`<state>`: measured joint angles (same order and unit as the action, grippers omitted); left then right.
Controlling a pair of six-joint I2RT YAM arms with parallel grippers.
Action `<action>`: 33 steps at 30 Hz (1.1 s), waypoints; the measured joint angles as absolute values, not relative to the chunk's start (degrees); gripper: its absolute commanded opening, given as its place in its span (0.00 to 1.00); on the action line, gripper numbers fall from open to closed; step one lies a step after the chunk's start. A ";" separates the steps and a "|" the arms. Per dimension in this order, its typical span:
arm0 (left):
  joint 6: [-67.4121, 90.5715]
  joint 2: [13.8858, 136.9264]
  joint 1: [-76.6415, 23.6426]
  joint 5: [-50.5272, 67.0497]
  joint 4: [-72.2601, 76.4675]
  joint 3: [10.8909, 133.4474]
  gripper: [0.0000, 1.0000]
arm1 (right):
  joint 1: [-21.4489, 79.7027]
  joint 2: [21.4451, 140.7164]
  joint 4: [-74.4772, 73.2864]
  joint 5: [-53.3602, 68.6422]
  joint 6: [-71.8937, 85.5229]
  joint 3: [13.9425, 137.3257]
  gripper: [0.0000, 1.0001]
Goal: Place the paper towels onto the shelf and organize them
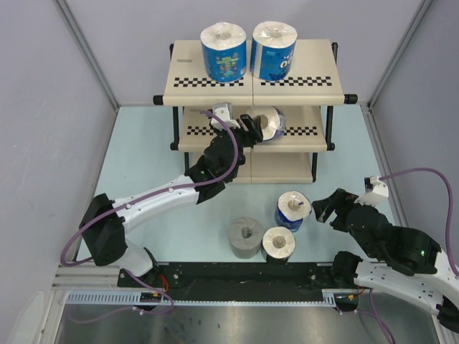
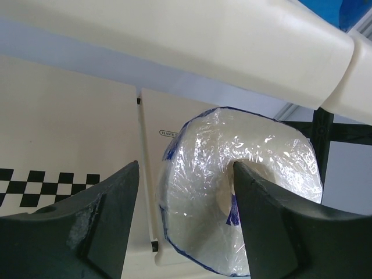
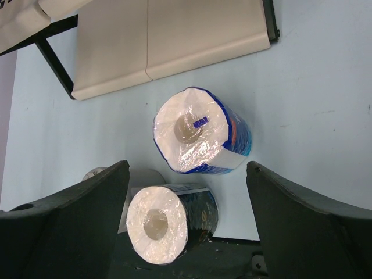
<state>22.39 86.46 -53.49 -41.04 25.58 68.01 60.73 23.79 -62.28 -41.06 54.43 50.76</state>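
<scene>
The shelf (image 1: pixel 315 68) stands at the back with two blue-wrapped paper towels (image 1: pixel 224 50) (image 1: pixel 274 49) upright on its top board. A third wrapped roll (image 1: pixel 271 122) lies on the middle board. My left gripper (image 1: pixel 252 129) reaches in under the top board. In the left wrist view only that roll's left side sits between the jaws of the left gripper (image 2: pixel 186 168), which stand open, the left finger (image 2: pixel 99 221) clear of it. On the table stand a blue-wrapped roll (image 1: pixel 292 210), a plain grey roll (image 1: pixel 246 236) and a dark-wrapped roll (image 1: pixel 278 244). My right gripper (image 1: pixel 326 208) hovers open just right of them.
In the right wrist view the blue-wrapped roll (image 3: pixel 200 131), dark-wrapped roll (image 3: pixel 168 218) and grey roll (image 3: pixel 142 177) lie ahead of the open right gripper (image 3: pixel 187 168). The bottom shelf board (image 3: pixel 168 40) lies beyond. Grey walls enclose the light-blue table (image 1: pixel 143 165).
</scene>
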 measured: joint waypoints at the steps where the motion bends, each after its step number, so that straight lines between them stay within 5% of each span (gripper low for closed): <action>1: 22.39 86.43 -53.49 -41.15 25.58 67.99 0.71 | 60.73 23.79 -62.28 -41.06 54.43 50.76 0.87; 21: 20.95 83.11 -53.49 -41.39 25.08 66.94 0.75 | 60.73 23.79 -62.65 -41.06 54.46 50.76 0.87; 29: 23.03 78.02 -53.49 -37.41 17.30 62.76 1.00 | 60.73 23.79 -62.76 -41.08 54.46 50.76 0.87; 33: 24.38 74.91 -54.78 -30.68 13.98 58.89 1.00 | 60.73 23.79 -62.74 -41.15 54.43 50.76 0.87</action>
<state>24.38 74.91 -54.78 -30.68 13.98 58.89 60.73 23.79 -62.74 -41.15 54.43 50.76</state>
